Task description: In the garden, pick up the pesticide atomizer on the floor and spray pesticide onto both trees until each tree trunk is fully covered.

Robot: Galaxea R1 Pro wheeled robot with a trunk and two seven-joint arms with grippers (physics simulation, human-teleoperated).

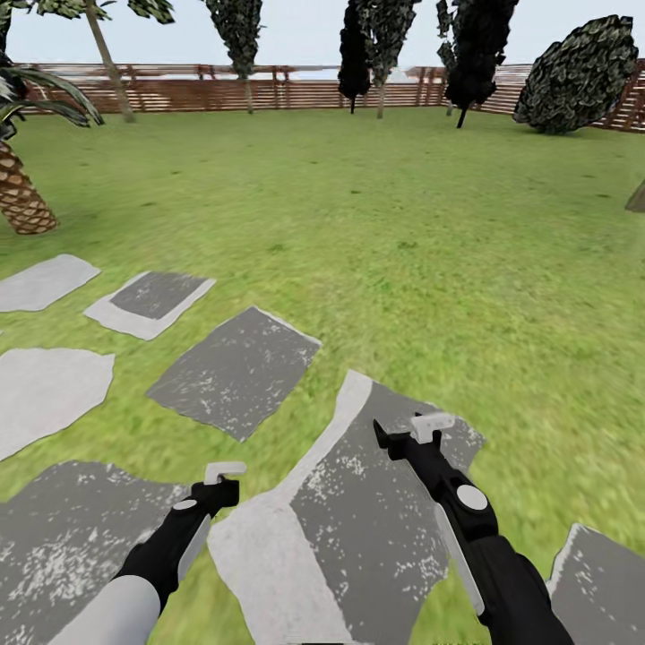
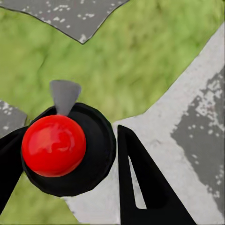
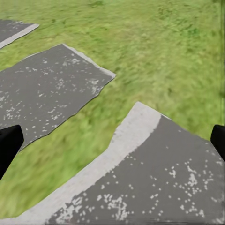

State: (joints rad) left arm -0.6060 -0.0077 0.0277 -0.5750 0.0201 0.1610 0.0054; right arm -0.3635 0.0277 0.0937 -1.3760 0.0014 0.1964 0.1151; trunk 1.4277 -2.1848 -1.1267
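Observation:
In the left wrist view the pesticide atomizer is seen from above: a glossy red top on a round dark body with a grey nozzle. My left gripper is shut on it, with a black finger on either side. In the head view that gripper hangs low over the grey paving at the bottom left, and the bottle is hidden beneath it. My right gripper is open over a slab at the bottom right, its fingertips far apart with nothing between them. A thick-trunked palm is in view at the left.
Grey paving slabs cover the near ground, with grass beyond. A scaly palm tree stands at left. Dark cypress-like trees and a bush line the slatted fence. A grey shape is cut off at the right edge.

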